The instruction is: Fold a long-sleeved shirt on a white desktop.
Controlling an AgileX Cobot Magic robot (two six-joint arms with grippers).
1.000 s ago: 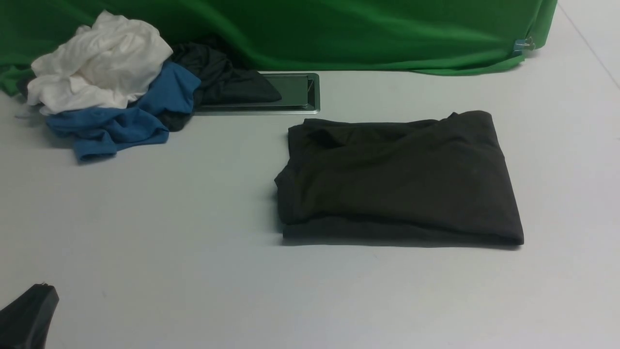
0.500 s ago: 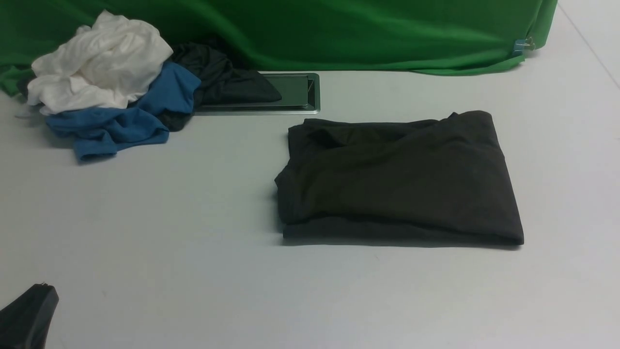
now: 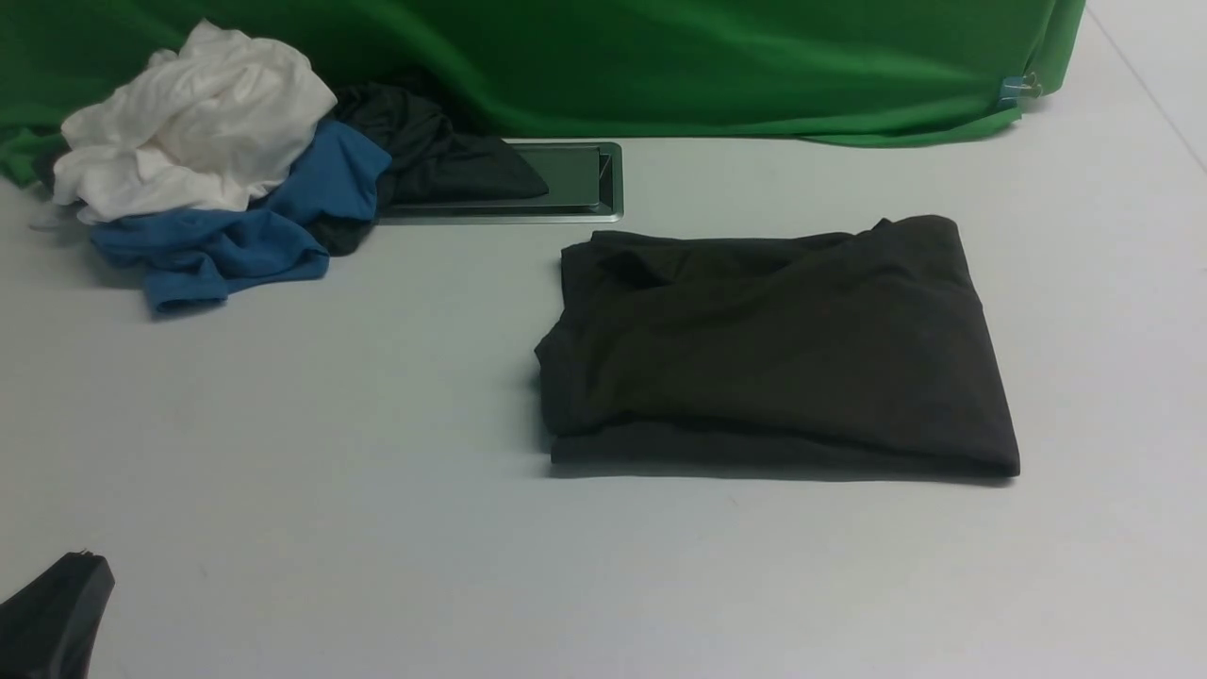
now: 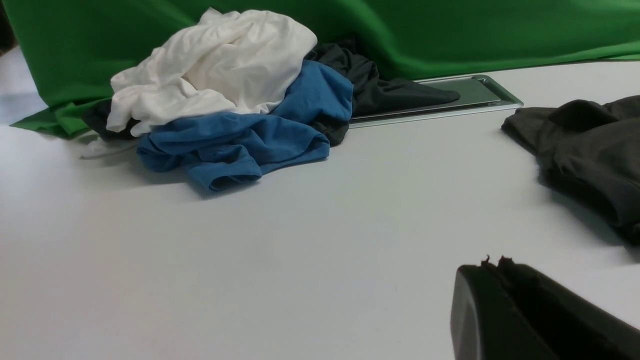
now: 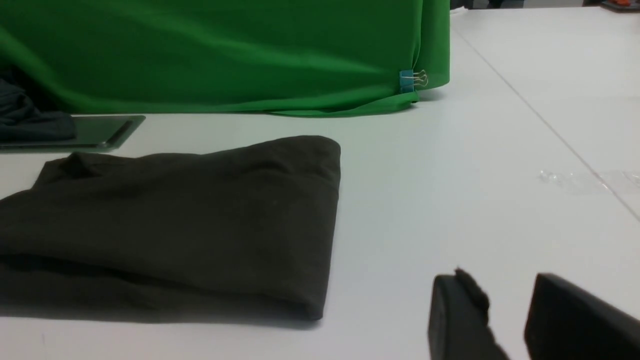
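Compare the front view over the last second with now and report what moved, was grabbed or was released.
Nothing visibly changed. The folded long-sleeved shirt lies in the same spot on the white desktop, the left gripper sits shut at the same near corner, and the pile of white, blue and dark clothes is undisturbed. Nothing was grabbed or released in the front view.

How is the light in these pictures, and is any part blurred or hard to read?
Front view: even, soft light; the shirt is so dark that its folds barely show, and it throws a thin shadow on the desktop. Left wrist view: the left gripper, close to the lens, is soft. Right wrist view: the right gripper is blurred too; a faint glare lies on the desktop far right.
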